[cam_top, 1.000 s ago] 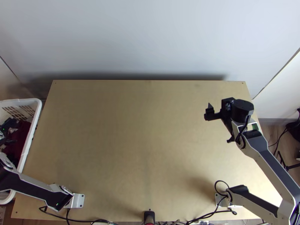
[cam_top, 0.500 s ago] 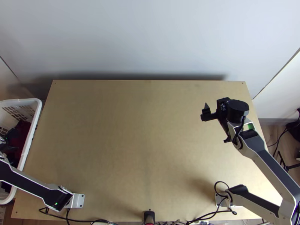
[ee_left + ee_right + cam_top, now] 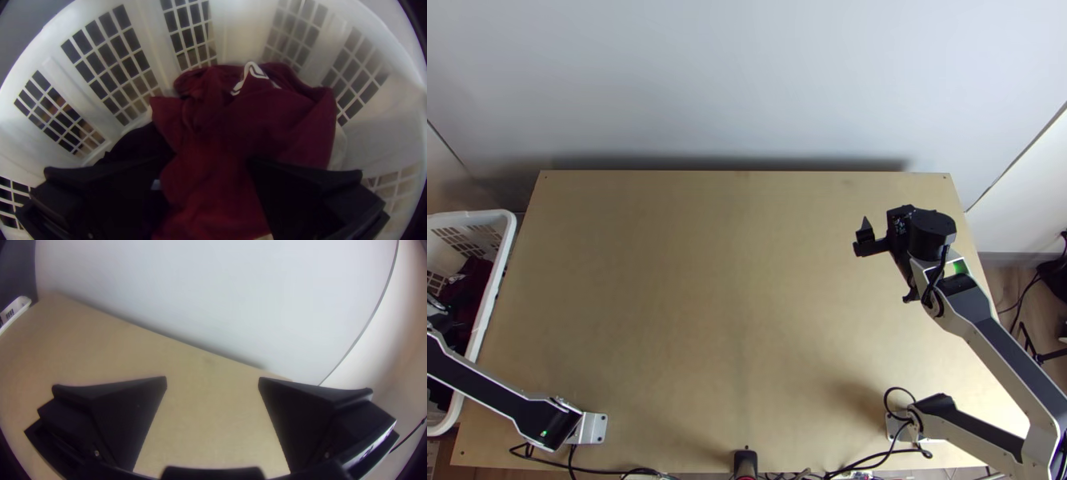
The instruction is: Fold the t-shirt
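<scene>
Aiming left gripper [image 3: 446, 315] down over bunched maroon t-shirt [image 3: 289, 120] and dark cloth [image 3: 140, 142] inside white basket [image 3: 233, 40], with jaws standing wide apart. Holding right gripper [image 3: 888, 266] above table [image 3: 707, 320], far right part, pointing inward, with jaws also wide apart. Angling left arm [image 3: 495, 392] outward, past table's left edge.

Words and labels: nothing we can read here, folks.
Numbers and signs: none legible either.
</scene>
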### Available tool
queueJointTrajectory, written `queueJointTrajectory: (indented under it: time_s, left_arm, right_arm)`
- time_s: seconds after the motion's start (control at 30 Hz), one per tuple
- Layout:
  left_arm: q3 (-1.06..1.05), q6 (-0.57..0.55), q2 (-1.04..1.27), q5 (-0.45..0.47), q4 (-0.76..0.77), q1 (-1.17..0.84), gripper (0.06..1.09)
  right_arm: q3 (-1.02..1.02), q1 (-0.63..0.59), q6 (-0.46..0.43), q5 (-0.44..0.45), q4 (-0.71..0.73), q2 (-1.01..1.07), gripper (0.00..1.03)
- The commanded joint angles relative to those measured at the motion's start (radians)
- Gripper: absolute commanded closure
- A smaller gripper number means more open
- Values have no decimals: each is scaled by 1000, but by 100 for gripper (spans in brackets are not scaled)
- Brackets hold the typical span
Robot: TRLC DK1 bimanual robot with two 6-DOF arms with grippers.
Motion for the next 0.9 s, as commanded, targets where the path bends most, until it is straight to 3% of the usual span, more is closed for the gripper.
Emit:
queueJointTrajectory:
  time_s: [0.0,0.1,0.2,0.33,0.37,0.63,0.87]
  left_arm:
    - [104,-3,109,1,-24,5,11]
    - [139,-23,129,5,-84,2,11]
    - [149,-52,135,80,-133,5,28]
    - [165,-74,150,199,-151,28,99]
    - [167,-75,155,217,-151,33,103]
    - [172,-77,81,215,-164,70,105]
    - [172,-55,-126,226,-263,61,105]
  right_arm:
    - [11,3,-11,5,-13,-4,7]
    - [16,9,-11,5,-13,-4,7]
    - [18,16,-10,5,-11,-2,7]
    - [18,16,-8,5,-11,-2,7]
    - [18,16,-8,5,-11,-2,7]
    - [10,20,-5,7,-13,-4,7]
    - [2,27,7,7,-10,-4,7]
